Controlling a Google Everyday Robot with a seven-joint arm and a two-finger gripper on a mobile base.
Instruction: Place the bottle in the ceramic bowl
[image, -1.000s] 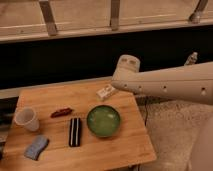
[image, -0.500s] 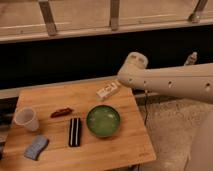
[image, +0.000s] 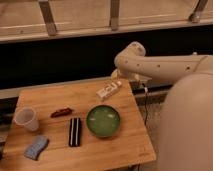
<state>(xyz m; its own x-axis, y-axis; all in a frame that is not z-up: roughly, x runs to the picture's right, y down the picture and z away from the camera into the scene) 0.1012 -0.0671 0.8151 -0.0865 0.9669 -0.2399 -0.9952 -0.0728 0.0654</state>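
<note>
The small cream-white bottle (image: 108, 90) lies on its side near the far right edge of the wooden table (image: 125, 150), with its pale cap end pointing to the back right. The round green ceramic bowl (image: 103, 120) sits in front of it, nearer the camera, and nothing is in it. My gripper (image: 119, 75) is at the end of the white arm that reaches in from the right. It hangs just behind and above the bottle's cap end and is mostly hidden by the wrist.
A translucent white cup (image: 26, 118) stands at the left. A small red item (image: 61, 112), a black bar-shaped object (image: 75, 131) and a blue cloth-like item (image: 36, 147) lie left of the bowl. A dark wall and railing run behind the table.
The arm's wrist has drawn back a little to the right of the bottle. The bottle and bowl have not moved.
</note>
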